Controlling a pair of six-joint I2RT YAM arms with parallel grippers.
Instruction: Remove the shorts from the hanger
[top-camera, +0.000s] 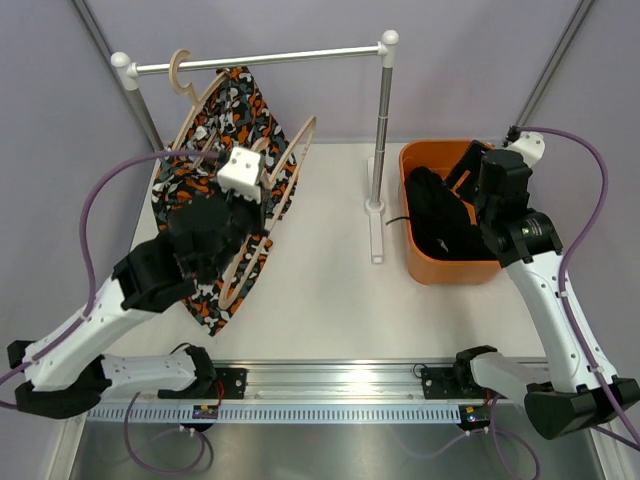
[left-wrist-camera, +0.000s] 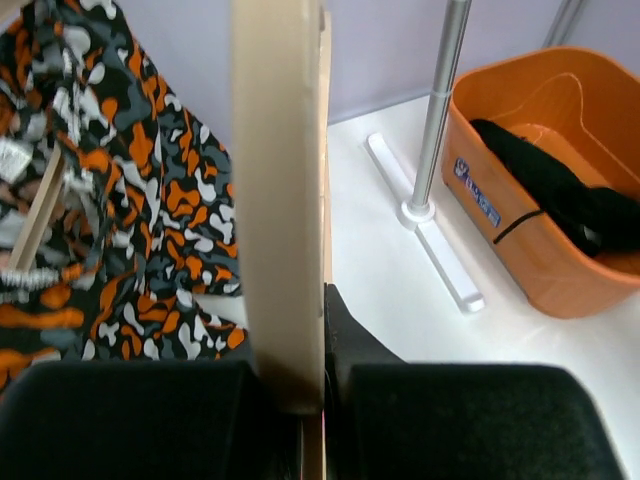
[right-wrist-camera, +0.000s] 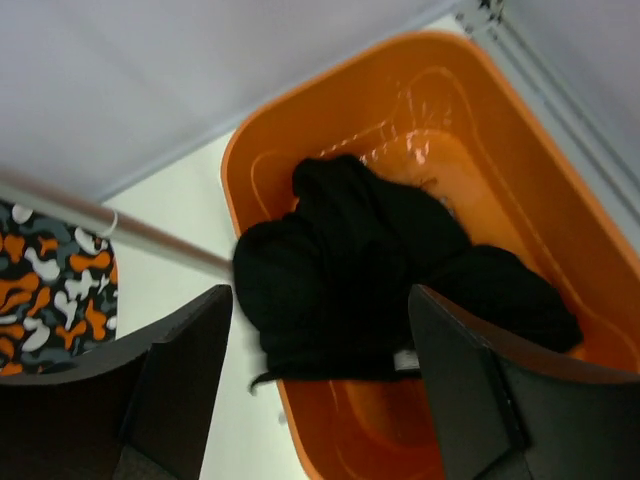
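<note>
Now our left claw clenches the hanger, patterned shorts left of it. Our right claw, released, should pull them slowly.

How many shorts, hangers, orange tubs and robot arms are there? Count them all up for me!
Shorts: 2, the patterned shorts and the black shorts
Hangers: 2, the wooden hanger in the left claw and the wooden hanger on the rod
Tubs: 1, the orange tub
Robot arms: 2, the left arm and the right arm
Total: 7
</note>
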